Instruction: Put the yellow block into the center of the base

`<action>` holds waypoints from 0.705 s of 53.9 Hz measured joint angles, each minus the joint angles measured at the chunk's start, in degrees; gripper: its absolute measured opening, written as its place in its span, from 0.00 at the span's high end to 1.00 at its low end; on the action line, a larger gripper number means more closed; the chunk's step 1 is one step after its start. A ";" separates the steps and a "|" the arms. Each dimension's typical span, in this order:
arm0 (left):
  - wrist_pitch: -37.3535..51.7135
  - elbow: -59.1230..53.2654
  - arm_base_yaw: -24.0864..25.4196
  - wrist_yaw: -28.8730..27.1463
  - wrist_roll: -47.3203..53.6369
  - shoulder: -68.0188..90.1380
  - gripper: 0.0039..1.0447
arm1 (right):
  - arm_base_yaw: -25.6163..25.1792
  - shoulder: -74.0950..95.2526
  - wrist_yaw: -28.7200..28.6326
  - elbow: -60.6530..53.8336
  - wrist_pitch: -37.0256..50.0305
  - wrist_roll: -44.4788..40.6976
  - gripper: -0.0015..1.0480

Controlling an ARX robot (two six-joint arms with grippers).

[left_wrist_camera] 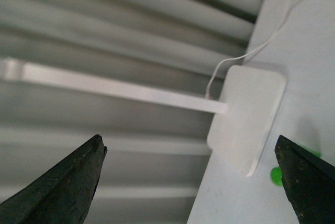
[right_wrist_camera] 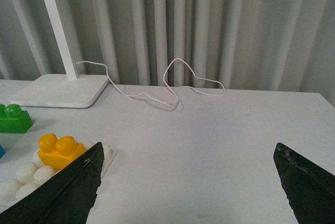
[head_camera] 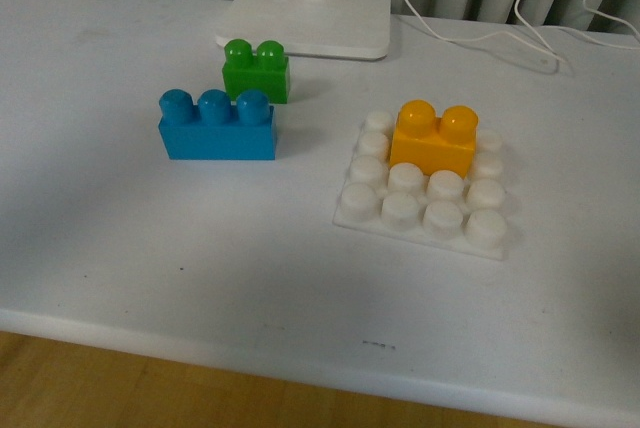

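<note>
The yellow block (head_camera: 434, 137) stands upright on the white studded base (head_camera: 420, 210), over the middle studs of its far half. It also shows in the right wrist view (right_wrist_camera: 58, 150) on the base (right_wrist_camera: 23, 176). Neither gripper appears in the front view. My left gripper (left_wrist_camera: 191, 182) is open and empty, raised and facing the curtain and lamp. My right gripper (right_wrist_camera: 188, 182) is open and empty above bare table, to the right of the base.
A blue three-stud brick (head_camera: 217, 126) and a green two-stud brick (head_camera: 256, 70) stand left of the base. The white lamp foot (head_camera: 305, 20) sits at the back, with its cable (head_camera: 480, 33) trailing right. The table's front edge (head_camera: 300, 373) is near.
</note>
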 joint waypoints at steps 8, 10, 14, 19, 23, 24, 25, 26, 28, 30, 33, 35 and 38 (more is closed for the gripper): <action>8.13 -14.67 8.87 -1.90 -6.27 -15.39 0.06 | 0.00 0.00 0.00 0.00 0.00 0.00 0.09; 9.77 -17.49 11.13 -2.73 -8.76 -18.51 0.06 | 0.00 0.00 0.00 0.00 0.00 0.00 0.09; 11.06 -22.16 14.38 -3.72 -14.36 -24.50 0.06 | 0.00 0.00 0.00 0.00 0.00 0.00 0.09; 10.27 -27.36 19.67 -2.91 -24.15 -32.22 0.06 | 0.00 0.00 -0.02 0.00 0.00 0.00 0.09; 8.61 -31.78 25.66 -3.10 -36.37 -37.73 0.06 | 0.00 0.00 0.02 0.00 0.00 0.02 0.09; 8.59 -32.11 26.18 -3.28 -38.14 -38.05 0.06 | 0.00 0.00 0.02 0.00 0.00 0.00 0.09; 8.59 -32.26 26.49 -3.41 -39.82 -38.18 0.06 | 0.00 0.00 0.00 0.00 0.00 0.00 0.09; 8.59 -32.28 26.60 -3.28 -41.38 -38.32 0.06 | 0.00 0.00 0.00 0.00 0.00 0.00 0.09; 8.59 -32.30 26.60 -2.97 -42.69 -38.34 0.06 | 0.00 0.00 -0.07 0.00 0.00 0.00 0.09; 8.59 -32.30 26.58 -2.73 -43.69 -38.29 0.06 | 0.00 0.00 -0.07 0.00 0.00 0.00 0.09; 7.61 -32.20 27.10 -1.20 -45.48 -38.53 0.07 | 0.00 0.00 -0.02 0.00 0.00 0.00 0.09; 2.71 -31.67 28.72 2.95 -49.90 -39.58 0.14 | 0.00 0.00 0.02 0.00 0.00 0.00 0.09; -1.55 -32.11 29.81 6.12 -56.06 -41.00 0.22 | 0.00 0.00 0.02 0.00 0.00 0.02 0.09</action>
